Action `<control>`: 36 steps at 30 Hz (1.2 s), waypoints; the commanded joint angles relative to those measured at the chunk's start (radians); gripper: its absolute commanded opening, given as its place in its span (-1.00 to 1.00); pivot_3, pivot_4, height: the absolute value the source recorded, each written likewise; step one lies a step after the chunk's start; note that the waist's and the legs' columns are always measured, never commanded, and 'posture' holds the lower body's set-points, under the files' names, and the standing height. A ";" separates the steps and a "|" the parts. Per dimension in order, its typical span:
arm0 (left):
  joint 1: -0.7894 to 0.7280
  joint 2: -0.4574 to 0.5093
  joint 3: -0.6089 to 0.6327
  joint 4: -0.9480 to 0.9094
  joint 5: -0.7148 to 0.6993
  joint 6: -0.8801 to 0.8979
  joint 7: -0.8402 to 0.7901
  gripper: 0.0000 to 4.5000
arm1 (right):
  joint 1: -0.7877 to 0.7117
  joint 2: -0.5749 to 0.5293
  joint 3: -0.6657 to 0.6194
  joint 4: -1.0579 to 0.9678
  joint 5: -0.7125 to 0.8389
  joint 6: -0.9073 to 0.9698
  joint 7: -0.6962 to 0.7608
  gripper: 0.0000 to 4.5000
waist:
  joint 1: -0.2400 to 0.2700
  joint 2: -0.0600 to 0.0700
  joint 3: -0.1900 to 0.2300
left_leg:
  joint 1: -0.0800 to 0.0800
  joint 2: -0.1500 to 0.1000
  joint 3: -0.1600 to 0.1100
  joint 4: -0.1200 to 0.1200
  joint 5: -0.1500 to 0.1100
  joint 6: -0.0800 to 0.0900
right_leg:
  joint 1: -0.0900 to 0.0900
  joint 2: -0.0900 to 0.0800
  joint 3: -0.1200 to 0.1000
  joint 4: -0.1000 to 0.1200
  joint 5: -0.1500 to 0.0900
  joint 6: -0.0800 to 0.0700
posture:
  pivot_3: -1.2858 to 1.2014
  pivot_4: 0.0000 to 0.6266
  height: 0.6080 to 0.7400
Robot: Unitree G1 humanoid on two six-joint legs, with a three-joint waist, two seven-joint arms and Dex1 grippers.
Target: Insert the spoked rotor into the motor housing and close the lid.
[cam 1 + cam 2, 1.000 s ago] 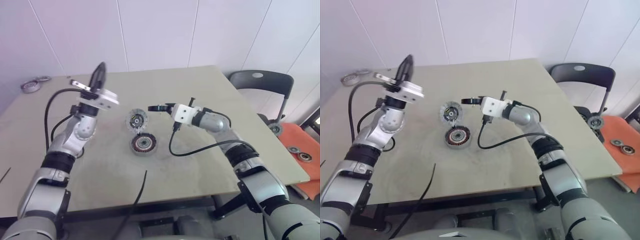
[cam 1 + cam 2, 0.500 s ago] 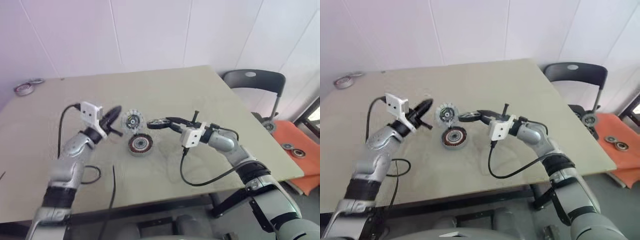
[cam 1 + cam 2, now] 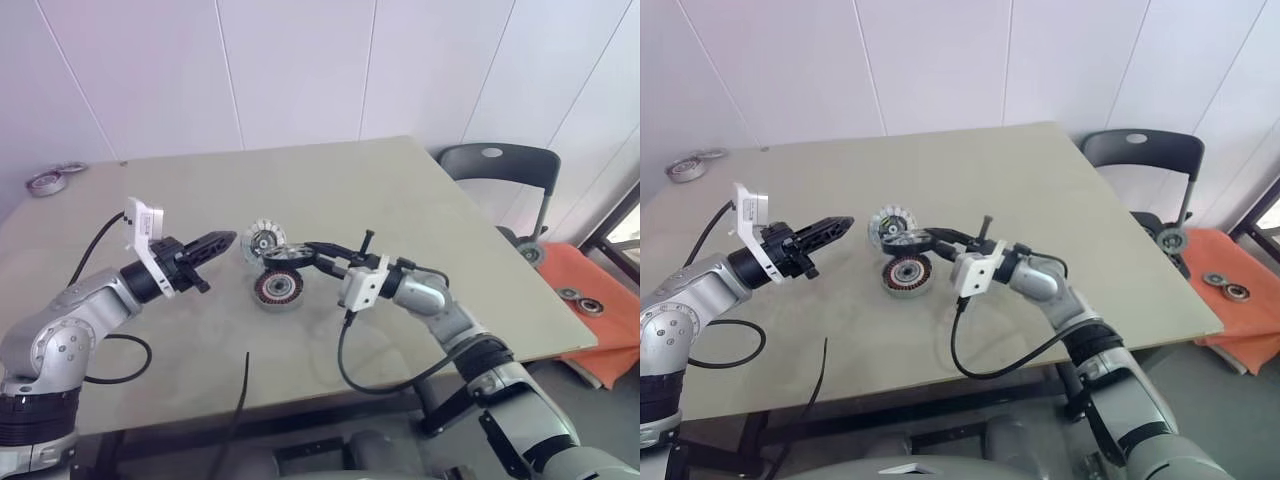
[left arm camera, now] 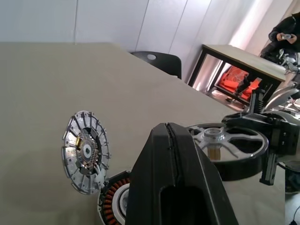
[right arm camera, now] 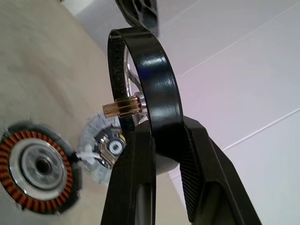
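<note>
The right gripper [image 3: 908,241], fingers clamped on the dark-rimmed silver spoked rotor [image 3: 284,257], has moved in over the copper-wound round motor housing [image 3: 279,290]; insertion pending. The left gripper [image 3: 222,240] has lowered, fingers closed and empty.

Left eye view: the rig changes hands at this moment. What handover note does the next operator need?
Left gripper: shut, empty, level above the table, pointing toward the parts.
Right gripper: shut on the spoked rotor by its black rim, in the air close to the motor housing.
Housing lies flat, windings up; finned silver lid stands tilted behind it.
Done: rotor picked up.
Left: seat rotor, close lid.
</note>
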 commanded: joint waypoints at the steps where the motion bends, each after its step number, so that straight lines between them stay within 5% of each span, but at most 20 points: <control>1: -0.024 0.008 0.047 -0.022 -0.009 0.009 -0.001 -1.00 | -0.046 0.038 0.007 0.040 -0.039 0.019 -0.049 -0.83 | 0.000 0.000 0.000 | 0.000 0.000 0.000 -0.001 0.000 0.000 | 0.000 0.000 0.000 0.000 0.000 0.000 | 0.03 -1.00 1.00; 19: -0.005 -0.007 0.128 -0.066 -0.056 0.078 0.034 -1.00 | -0.085 0.158 0.103 0.279 -0.254 -0.003 -0.339 -0.83 | -0.004 -0.001 0.001 | -0.002 0.000 0.000 -0.002 0.000 0.000 | 0.000 0.000 0.000 -0.005 0.000 0.000 | 0.03 -1.00 1.00; 36: -0.030 -0.015 0.153 -0.067 -0.073 0.090 0.066 -1.00 | -0.172 0.151 0.167 0.515 -0.395 -0.008 -0.636 -0.83 | -0.006 -0.002 0.001 | -0.010 0.000 0.000 -0.002 0.000 0.000 | -0.007 0.000 0.001 -0.007 0.001 0.000 | 0.03 -1.00 1.00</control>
